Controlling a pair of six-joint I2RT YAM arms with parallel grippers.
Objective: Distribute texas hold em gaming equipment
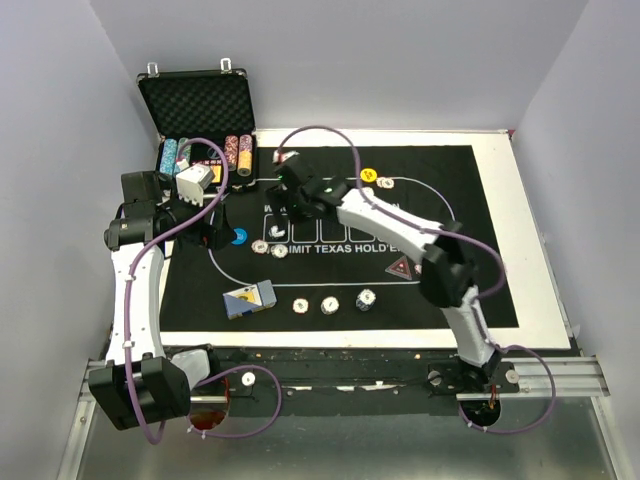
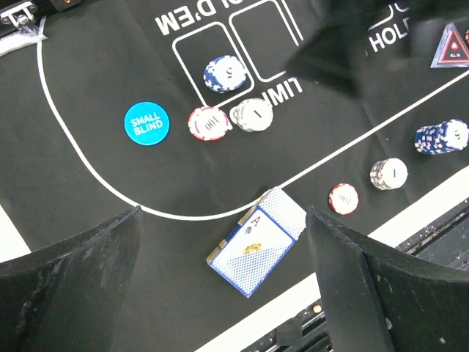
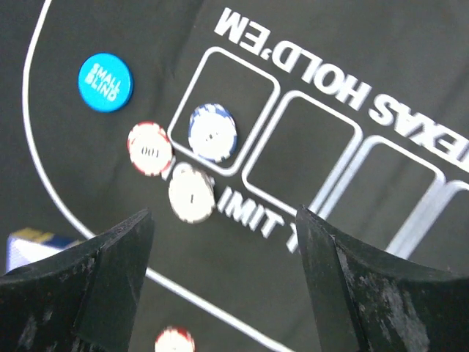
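Observation:
On the mat, a blue "small blind" button (image 1: 238, 237) (image 2: 146, 123) (image 3: 105, 82) lies left of a red-edged chip (image 2: 207, 122) (image 3: 149, 149) and a white chip (image 2: 253, 114) (image 3: 192, 194). A blue chip stack (image 2: 223, 73) (image 3: 212, 132) sits inside a printed card box. The blue-backed card deck (image 1: 250, 299) (image 2: 256, 242) lies near the front edge, with three chip piles (image 1: 329, 305) to its right. The dark red triangular marker (image 1: 400, 268) (image 2: 453, 45) lies right of centre. A yellow button (image 1: 368, 175) sits at the back. My left gripper (image 1: 215, 235) (image 2: 223, 220) hangs open above the deck. My right gripper (image 1: 290, 205) (image 3: 223, 216) is open and empty above the mat lettering.
An open black foam-lined case (image 1: 195, 105) with rows of chips stands at the back left, on the mat's corner. A chip (image 1: 385, 183) lies beside the yellow button. White table edge (image 1: 530, 230) borders the mat on the right, and walls close in on both sides.

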